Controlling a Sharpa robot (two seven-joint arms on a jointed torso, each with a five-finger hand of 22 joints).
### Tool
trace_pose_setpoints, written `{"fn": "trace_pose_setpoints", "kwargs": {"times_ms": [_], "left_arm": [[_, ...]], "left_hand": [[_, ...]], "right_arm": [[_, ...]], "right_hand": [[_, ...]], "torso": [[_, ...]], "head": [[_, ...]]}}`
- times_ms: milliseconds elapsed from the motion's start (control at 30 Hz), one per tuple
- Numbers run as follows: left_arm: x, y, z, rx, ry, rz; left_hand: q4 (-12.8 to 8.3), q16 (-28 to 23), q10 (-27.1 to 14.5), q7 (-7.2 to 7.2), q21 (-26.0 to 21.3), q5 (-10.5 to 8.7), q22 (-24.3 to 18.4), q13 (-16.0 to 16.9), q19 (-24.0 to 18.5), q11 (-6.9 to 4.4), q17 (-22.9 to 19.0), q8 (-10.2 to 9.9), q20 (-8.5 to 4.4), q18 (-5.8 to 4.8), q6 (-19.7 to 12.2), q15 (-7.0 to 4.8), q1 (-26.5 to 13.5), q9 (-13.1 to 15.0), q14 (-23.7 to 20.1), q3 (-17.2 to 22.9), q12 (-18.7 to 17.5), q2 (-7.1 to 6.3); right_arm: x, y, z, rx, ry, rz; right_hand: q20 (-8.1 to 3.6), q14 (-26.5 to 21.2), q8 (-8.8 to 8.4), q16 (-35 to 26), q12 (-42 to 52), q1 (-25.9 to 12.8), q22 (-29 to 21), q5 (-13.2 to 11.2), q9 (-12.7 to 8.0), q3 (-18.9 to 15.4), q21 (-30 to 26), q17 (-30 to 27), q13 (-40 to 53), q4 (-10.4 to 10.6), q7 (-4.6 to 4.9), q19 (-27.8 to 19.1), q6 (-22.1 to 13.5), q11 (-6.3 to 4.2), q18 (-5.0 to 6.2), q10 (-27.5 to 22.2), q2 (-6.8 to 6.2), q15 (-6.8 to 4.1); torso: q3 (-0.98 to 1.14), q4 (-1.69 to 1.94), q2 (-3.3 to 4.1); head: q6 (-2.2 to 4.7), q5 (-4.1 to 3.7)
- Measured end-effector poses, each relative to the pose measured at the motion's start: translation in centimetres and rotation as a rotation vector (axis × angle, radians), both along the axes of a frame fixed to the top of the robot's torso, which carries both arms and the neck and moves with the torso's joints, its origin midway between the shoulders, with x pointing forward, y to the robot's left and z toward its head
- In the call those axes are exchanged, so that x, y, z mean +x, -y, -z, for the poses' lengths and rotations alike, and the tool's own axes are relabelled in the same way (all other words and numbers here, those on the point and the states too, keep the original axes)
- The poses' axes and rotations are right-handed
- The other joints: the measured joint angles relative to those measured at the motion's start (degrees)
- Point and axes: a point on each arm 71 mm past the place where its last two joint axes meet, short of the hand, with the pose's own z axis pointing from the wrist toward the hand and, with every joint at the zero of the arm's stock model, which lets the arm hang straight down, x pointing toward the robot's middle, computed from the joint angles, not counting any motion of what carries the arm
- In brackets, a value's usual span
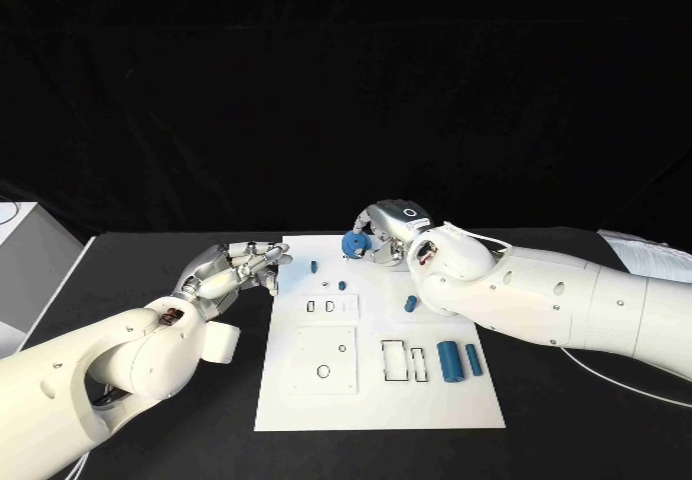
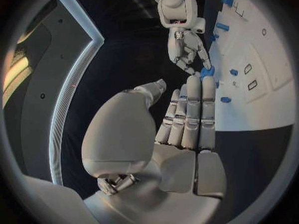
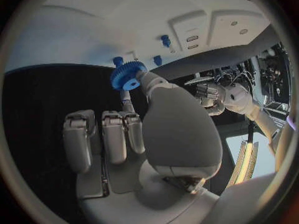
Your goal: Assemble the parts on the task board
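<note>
The white task board (image 1: 382,385) lies in the middle of the black table. Over its far edge my right hand (image 1: 389,230) pinches a blue gear (image 1: 353,245) between the thumb and a finger; the right wrist view shows the gear (image 3: 127,75) at the fingertips above the board (image 3: 81,40). My left hand (image 1: 245,265) hovers by the board's left edge, fingers straight and holding nothing, as the left wrist view confirms (image 2: 187,119). Small blue pegs (image 1: 313,266) (image 1: 342,287) stand on the board. A short blue piece (image 1: 411,303) and two blue cylinders (image 1: 450,358) lie near its right side.
A white box (image 1: 22,260) stands at the table's far left edge. White papers (image 1: 649,255) lie at the far right. A thin cable (image 1: 620,380) runs along the table under my right arm. Rectangular slots (image 1: 392,360) and round holes mark the board.
</note>
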Motion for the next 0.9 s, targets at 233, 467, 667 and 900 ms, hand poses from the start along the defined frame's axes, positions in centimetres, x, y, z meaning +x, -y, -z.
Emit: {"fn": "trace_pose_setpoints", "kwargs": {"times_ms": [233,467,667,900], "left_arm": [[0.0,0.2,0.0,-0.003,0.000,0.004],[0.0,0.4,0.0,-0.005,0.000,0.008],[0.0,0.5,0.0,-0.007,0.001,0.011],[0.0,0.5,0.0,-0.007,0.001,0.013]], "left_hand": [[0.0,0.0,0.0,0.00,0.0,0.00,0.0,0.0,0.0,0.00,0.0,0.0,0.00,0.00,0.0,0.00,0.0,0.0,0.0,0.0,0.0,0.00],[0.0,0.0,0.0,0.00,0.0,0.00,0.0,0.0,0.0,0.00,0.0,0.0,0.00,0.00,0.0,0.00,0.0,0.0,0.0,0.0,0.0,0.00],[0.0,0.0,0.0,0.00,0.0,0.00,0.0,0.0,0.0,0.00,0.0,0.0,0.00,0.00,0.0,0.00,0.0,0.0,0.0,0.0,0.0,0.00],[0.0,0.0,0.0,0.00,0.0,0.00,0.0,0.0,0.0,0.00,0.0,0.0,0.00,0.00,0.0,0.00,0.0,0.0,0.0,0.0,0.0,0.00]], "right_arm": [[-0.1,-1.9,0.2,-0.025,0.010,-0.032],[0.1,-2.4,0.5,-0.059,-0.001,-0.031],[0.1,-3.0,0.8,-0.080,-0.010,-0.036],[0.1,-3.3,1.0,-0.104,-0.019,-0.037]], "right_hand": [[0.00,0.0,0.01,0.0,0.0,-0.3,0.0,-0.1,0.0,0.2,0.0,0.0,0.0,-0.2,-0.04,0.0,0.0,0.00,0.00,0.0,-0.31,0.00],[0.00,0.0,0.67,0.0,0.0,-0.6,0.0,-0.1,0.0,0.2,0.0,0.0,0.0,-0.2,-0.06,0.0,0.1,0.00,0.00,0.0,-0.61,0.01],[0.00,0.0,0.67,0.0,0.0,-0.6,0.0,-0.2,0.0,0.2,0.0,0.0,0.0,-0.2,-0.13,0.0,0.1,0.01,0.00,0.0,-0.62,0.01],[0.01,0.0,1.01,0.0,0.0,-0.7,0.0,-0.3,0.0,0.2,0.0,0.0,0.0,-0.2,-0.21,0.0,0.2,0.01,0.00,0.0,-0.69,0.02]], "torso": [[-0.01,0.04,0.04],[0.03,-0.07,0.07],[0.09,-0.10,0.08],[0.09,-0.07,-0.01]], "head": [[-0.37,-0.03],[-0.81,0.18],[-1.05,0.30],[-1.20,0.31]]}}
